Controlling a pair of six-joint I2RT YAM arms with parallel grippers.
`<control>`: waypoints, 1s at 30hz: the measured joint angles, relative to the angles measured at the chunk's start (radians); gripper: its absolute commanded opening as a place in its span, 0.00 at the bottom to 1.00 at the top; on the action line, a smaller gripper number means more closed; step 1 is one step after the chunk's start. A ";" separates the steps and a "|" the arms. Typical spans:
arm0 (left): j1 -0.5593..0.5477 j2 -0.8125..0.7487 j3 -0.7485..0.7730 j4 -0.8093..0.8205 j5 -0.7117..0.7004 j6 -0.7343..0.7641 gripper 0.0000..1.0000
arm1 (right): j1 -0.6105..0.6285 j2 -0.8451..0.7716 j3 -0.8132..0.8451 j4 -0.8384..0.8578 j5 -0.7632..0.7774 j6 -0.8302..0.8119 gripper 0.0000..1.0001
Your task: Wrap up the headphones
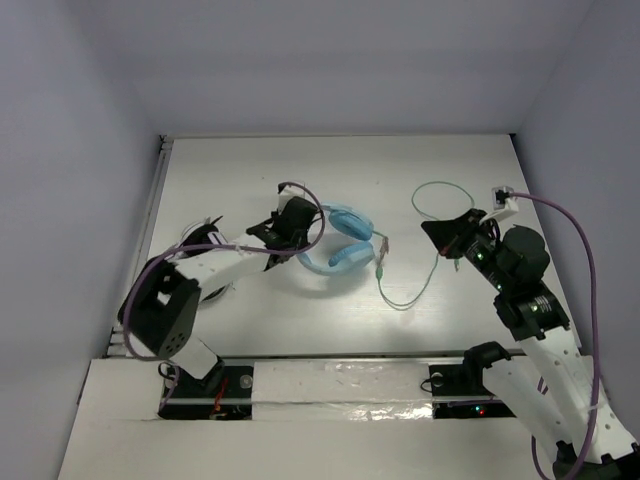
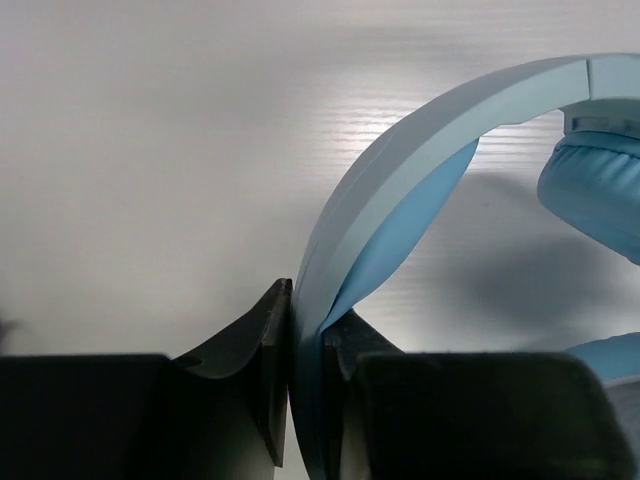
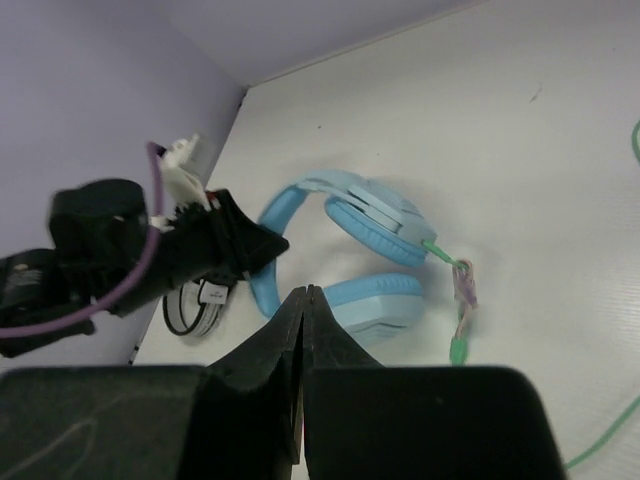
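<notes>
Surface: white matte table (image 1: 300,165), with soft glare streaks in my left wrist view.
Room: plain pale lilac-grey walls on three sides, the back wall (image 1: 340,60), left wall (image 1: 70,120) and right wall (image 1: 590,90); the table runs right up to them.
Near edge: shiny crinkled strip (image 1: 340,375) between my two arm bases.
Headphones: light blue over-ear headphones (image 1: 340,238) lie mid-table, with the ear cups on the right and the headband arcing to the left, toward my left arm.
My left gripper: the left gripper (image 1: 285,232) is clamped on the headband, which runs down between my two black fingers in the left wrist view (image 2: 305,310).
Headband: wide, pale blue outside and darker blue padding inside (image 2: 400,190); it rises off the table in an arch and throws a shadow on the white top.
My right gripper: the right gripper (image 1: 440,232) is closed, with its fingers pressed flat together (image 3: 303,300) and nothing seen between them; it sits right of the headphones and apart from them.
Cable: the thin pale green cable (image 1: 425,290) leaves the ear cups, runs toward the near side, then bends back and loops on the table beyond my right gripper.
Cable knot: small tangled bunch (image 3: 463,285) just beside the ear cups.
Other: a black-and-white coiled bundle (image 3: 190,305) lies on the table under my left arm; purple robot cables (image 1: 585,270) run along both arms.
</notes>
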 measured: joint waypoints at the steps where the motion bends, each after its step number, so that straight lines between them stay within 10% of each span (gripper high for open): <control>1: 0.000 -0.040 0.020 -0.043 0.009 0.013 0.00 | 0.000 0.000 0.000 0.004 -0.014 -0.002 0.00; 11: 0.055 -0.154 0.526 -0.357 0.132 0.180 0.00 | 0.000 0.011 -0.014 0.072 -0.163 -0.016 0.82; 30: 0.205 -0.039 1.033 -0.585 0.481 0.261 0.00 | 0.000 0.280 -0.051 0.298 -0.240 -0.082 0.85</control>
